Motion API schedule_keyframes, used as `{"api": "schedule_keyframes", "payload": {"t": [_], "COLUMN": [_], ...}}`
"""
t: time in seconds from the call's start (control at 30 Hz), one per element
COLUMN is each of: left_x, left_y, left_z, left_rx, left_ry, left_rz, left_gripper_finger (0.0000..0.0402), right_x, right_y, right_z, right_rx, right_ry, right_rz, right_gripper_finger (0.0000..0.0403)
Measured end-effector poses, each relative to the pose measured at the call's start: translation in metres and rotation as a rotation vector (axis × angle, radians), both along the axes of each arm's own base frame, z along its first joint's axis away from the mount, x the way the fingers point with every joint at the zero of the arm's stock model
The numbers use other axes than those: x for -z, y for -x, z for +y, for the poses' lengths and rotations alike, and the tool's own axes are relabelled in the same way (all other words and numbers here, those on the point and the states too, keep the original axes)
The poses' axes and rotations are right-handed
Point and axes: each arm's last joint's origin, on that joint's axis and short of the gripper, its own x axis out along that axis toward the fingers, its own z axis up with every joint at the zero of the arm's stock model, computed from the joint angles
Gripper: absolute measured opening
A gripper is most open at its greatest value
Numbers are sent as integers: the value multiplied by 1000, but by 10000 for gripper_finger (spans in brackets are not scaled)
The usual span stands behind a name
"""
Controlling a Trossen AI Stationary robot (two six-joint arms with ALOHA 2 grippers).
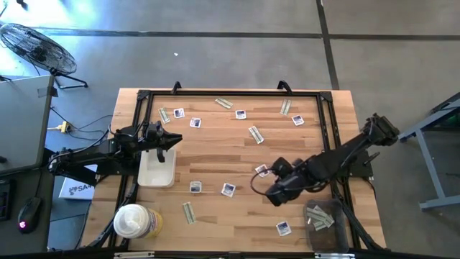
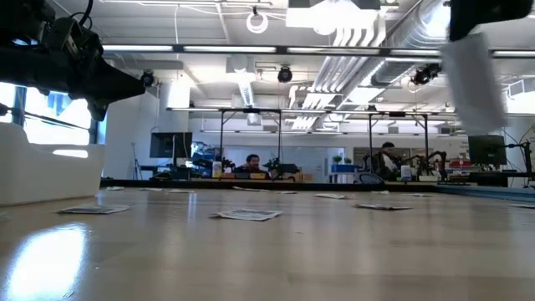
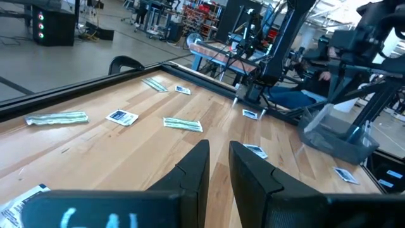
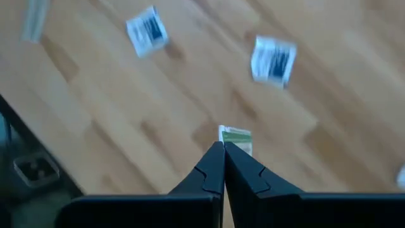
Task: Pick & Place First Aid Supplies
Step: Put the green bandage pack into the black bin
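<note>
My right gripper [image 4: 223, 147] pinched a grey-green strip [image 4: 236, 139], poking out at twelve o'clock; my left gripper [image 3: 219, 152] hovered narrowly parted over the white tray [image 1: 157, 171].

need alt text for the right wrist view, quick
The right gripper hangs above a wooden table, its jaws shut on a small pale green strip that sticks out past their tips. Two square white packets with dark print lie on the wood below.
</note>
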Motion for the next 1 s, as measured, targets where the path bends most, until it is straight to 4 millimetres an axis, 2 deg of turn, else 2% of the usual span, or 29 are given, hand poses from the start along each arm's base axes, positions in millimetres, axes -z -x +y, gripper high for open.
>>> {"api": "schedule_keyframes", "payload": {"t": [0.33,0.63,0.77,1.0], "left_x": [0,0,0,0], "left_y": [0,0,0,0], "left_z": [0,0,0,0], "left_rx": [0,0,0,0], "left_ry": [0,0,0,0], "left_rz": [-1,0,0,0], "left_gripper_finger": [60,60,60,60], "right_x": [2,2,2,5], "right_y": [22,46,49,33], "right_z": [21,43,50,56], "right_rx": [46,81,178,231], "right_ry": [-295,-392,-354,-278], "right_rz": [276,465,401,130], "right_gripper_finger": [0,0,0,4]}}
